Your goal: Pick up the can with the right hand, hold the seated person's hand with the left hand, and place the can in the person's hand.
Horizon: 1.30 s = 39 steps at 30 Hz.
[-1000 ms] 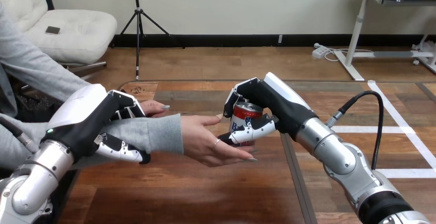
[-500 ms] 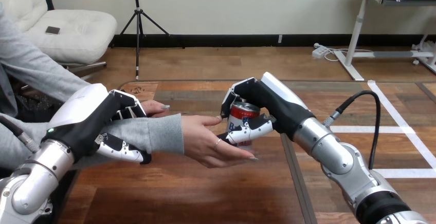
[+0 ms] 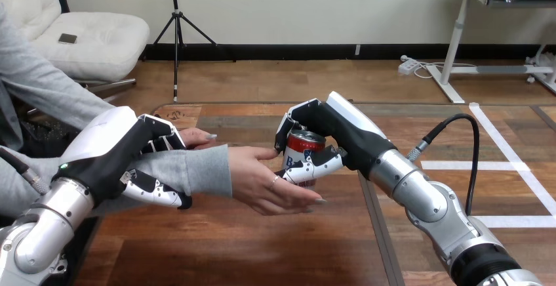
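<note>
A red, white and blue can (image 3: 301, 151) stands upright in my right hand (image 3: 337, 135), whose fingers and thumb are curled round it. The can sits between the thumb and fingers of the person's open hand (image 3: 262, 178), which reaches in from the left, palm towards the can. My left hand (image 3: 115, 151) is wrapped round the person's grey-sleeved forearm (image 3: 190, 168), fingers over the top and thumb beneath. A second hand of the person (image 3: 197, 137) shows just behind my left hand's fingers.
The wooden table (image 3: 262, 246) stretches beneath both arms, with bare surface in front. A dark seam (image 3: 374, 220) runs down the tabletop right of centre, under my right arm.
My right hand has carried the can a little to the left, further in between the person's thumb and fingers. My left hand and the person's arm have stayed put.
</note>
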Available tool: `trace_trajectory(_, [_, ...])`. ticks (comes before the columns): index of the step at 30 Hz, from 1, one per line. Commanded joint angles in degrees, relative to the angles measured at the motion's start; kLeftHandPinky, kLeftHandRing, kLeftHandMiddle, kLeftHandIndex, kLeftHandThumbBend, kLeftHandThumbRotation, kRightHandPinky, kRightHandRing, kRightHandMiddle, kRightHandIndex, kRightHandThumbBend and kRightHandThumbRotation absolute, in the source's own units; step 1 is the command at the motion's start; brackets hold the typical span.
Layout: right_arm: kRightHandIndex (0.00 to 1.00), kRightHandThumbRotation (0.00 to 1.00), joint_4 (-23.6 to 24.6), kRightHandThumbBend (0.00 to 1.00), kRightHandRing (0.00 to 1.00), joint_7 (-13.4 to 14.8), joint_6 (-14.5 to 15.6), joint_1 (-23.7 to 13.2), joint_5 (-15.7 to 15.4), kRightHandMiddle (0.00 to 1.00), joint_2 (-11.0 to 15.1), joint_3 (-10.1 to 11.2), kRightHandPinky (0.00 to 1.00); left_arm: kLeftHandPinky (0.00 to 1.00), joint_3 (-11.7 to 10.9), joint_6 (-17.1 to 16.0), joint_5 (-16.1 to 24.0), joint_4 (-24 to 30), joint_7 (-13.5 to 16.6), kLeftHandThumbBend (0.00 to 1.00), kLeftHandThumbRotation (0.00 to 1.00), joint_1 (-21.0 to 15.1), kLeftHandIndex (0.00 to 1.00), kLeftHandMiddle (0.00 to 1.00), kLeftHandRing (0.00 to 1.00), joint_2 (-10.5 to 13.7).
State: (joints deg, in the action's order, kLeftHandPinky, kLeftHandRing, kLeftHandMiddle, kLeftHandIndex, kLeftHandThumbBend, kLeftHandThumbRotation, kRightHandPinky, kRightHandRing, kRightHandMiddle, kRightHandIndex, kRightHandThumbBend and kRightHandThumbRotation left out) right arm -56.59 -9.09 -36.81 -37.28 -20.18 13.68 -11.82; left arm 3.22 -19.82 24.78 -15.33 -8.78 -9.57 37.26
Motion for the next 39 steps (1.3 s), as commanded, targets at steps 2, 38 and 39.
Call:
trace_trajectory(2, [0.41,0.0,4.0,0.77,0.28,0.3,-2.1,-4.5,1.0,0.38,-0.8,0.0,0.25,0.29,-1.7,-2.1,-1.5,1.3,1.1,0.83,0.0,-3.6,0.44,0.4,0.33,0.5])
trace_trajectory(38, [0.42,0.0,7.4,0.77,0.26,-1.3,-1.5,-3.6,1.3,0.37,-2.1,-0.2,0.24,0.25,-1.7,-2.2,-0.6,1.3,1.9,0.81,0.0,-3.4,0.44,0.37,0.29,0.3])
trace_trajectory(39, [0.42,0.0,7.4,0.77,0.26,-1.4,-1.6,-3.6,1.3,0.36,-2.1,-0.2,0.23,0.25,-1.7,-2.2,-0.5,1.3,2.0,0.81,0.0,-3.4,0.44,0.37,0.29,0.3])
